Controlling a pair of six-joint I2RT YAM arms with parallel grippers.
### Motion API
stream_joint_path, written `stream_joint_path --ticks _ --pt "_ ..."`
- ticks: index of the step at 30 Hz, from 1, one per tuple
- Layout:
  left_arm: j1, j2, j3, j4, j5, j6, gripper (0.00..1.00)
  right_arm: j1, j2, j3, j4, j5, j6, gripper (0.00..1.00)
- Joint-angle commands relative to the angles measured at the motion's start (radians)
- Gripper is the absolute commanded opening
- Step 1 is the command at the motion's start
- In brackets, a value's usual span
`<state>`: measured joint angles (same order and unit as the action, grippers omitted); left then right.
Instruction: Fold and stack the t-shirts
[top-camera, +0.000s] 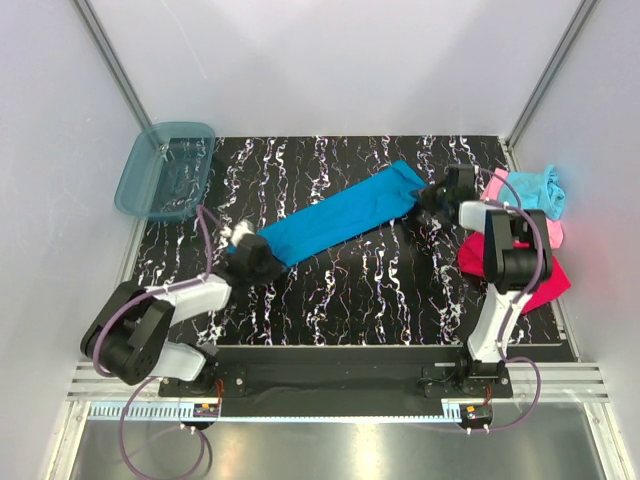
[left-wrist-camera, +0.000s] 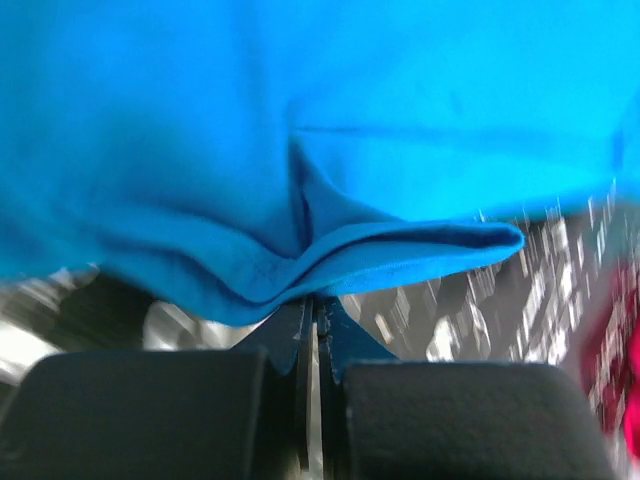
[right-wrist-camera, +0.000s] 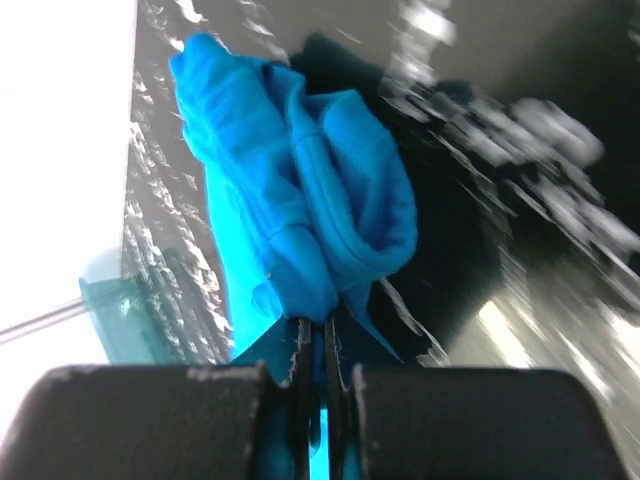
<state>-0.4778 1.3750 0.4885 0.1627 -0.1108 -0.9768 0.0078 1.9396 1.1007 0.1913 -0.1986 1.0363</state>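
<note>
The blue t-shirt (top-camera: 340, 215) stretches as a long band across the black marbled table (top-camera: 350, 290), running from lower left to upper right. My left gripper (top-camera: 250, 256) is shut on its lower left end, and the cloth (left-wrist-camera: 300, 200) bunches right above the closed jaws. My right gripper (top-camera: 436, 197) is shut on the upper right end, where the fabric (right-wrist-camera: 310, 220) hangs in folds from the jaws. At the right edge lie a magenta-red t-shirt (top-camera: 545, 285), a light pink one (top-camera: 497, 186) and a light aqua one (top-camera: 538, 190).
A translucent teal plastic bin (top-camera: 165, 170) sits at the back left corner, partly over the table's edge. White walls close in the back and both sides. The right arm (top-camera: 510, 260) stands over the pile of shirts.
</note>
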Motion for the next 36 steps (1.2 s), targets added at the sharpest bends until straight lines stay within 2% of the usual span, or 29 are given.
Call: stream_joint_path --ticks 1,6,7,9,11,14,24,33,36 --pt "-0.126 -0.043 -0.03 -0.005 -0.081 -0.129 0.0 -0.002 0.117 0.195 -0.096 -0.119 -0.032 0.0" --pt "-0.346 -0.027 -0.018 -0.032 -0.105 -0.23 0.0 0.006 0.225 0.414 -0.254 -0.165 -0.079 0.0" --pt "-0.381 -0.019 -0.001 -0.034 -0.11 -0.271 0.0 0.011 0.267 0.5 -0.309 -0.177 -0.093 0.0" --pt "-0.502 0.036 0.045 -0.038 -0.124 -0.29 0.0 0.021 0.304 0.601 -0.354 -0.191 -0.097 0.0" --pt "-0.621 0.129 0.157 -0.049 -0.132 -0.304 0.0 0.046 0.36 0.674 -0.413 -0.22 -0.105 0.0" --pt "-0.7 0.263 0.329 -0.1 -0.1 -0.27 0.0 0.09 0.429 0.79 -0.481 -0.251 -0.116 0.0" --pt "-0.768 0.372 0.524 -0.126 -0.075 -0.174 0.0 0.169 0.521 0.955 -0.543 -0.366 -0.131 0.0" --pt "-0.777 0.394 0.527 -0.123 -0.073 -0.143 0.0 0.169 0.493 0.941 -0.586 -0.292 -0.176 0.0" --pt "-0.777 0.371 0.495 -0.127 -0.079 -0.128 0.01 0.169 0.472 0.909 -0.582 -0.274 -0.199 0.11"
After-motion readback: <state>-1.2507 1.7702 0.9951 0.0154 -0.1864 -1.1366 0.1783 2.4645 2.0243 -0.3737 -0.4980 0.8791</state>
